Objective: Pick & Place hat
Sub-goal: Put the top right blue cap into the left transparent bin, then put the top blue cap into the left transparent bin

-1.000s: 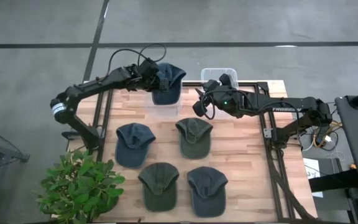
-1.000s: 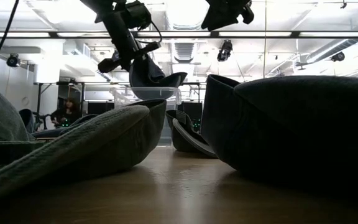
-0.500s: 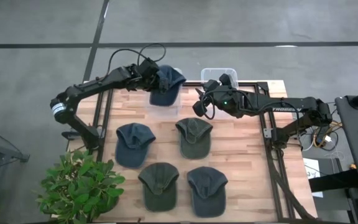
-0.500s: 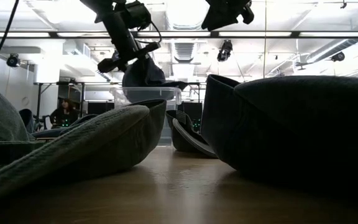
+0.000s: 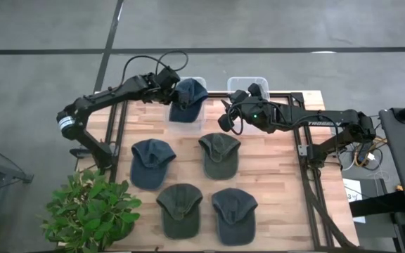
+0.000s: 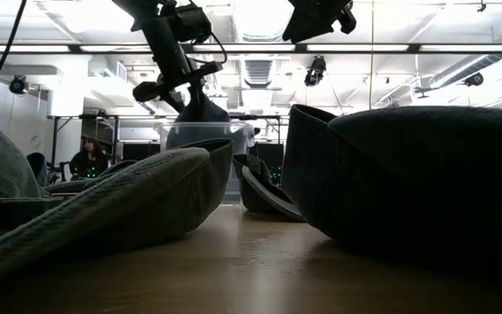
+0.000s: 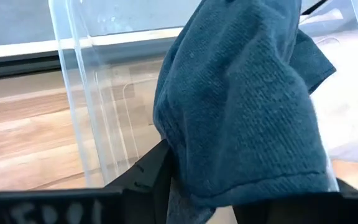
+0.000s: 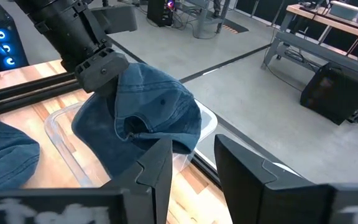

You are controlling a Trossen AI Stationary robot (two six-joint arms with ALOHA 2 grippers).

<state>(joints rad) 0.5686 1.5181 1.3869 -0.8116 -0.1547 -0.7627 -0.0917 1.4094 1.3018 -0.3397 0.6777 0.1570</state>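
Left gripper [image 5: 169, 82], upper centre of high view, letting go of blue cap [image 5: 188, 98], hanging over clear bin [image 5: 200, 81] for dropping. Right gripper [image 5: 225, 121] idle nearby, fingers apart, empty.

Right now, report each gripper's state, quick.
Left gripper: part open, letting go of the blue denim cap over the clear plastic bin.
Right gripper: open, empty, hovering near the other clear bin.

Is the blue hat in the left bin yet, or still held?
Partly in, still held: the blue hat hangs from the left gripper, its lower part inside the clear bin.
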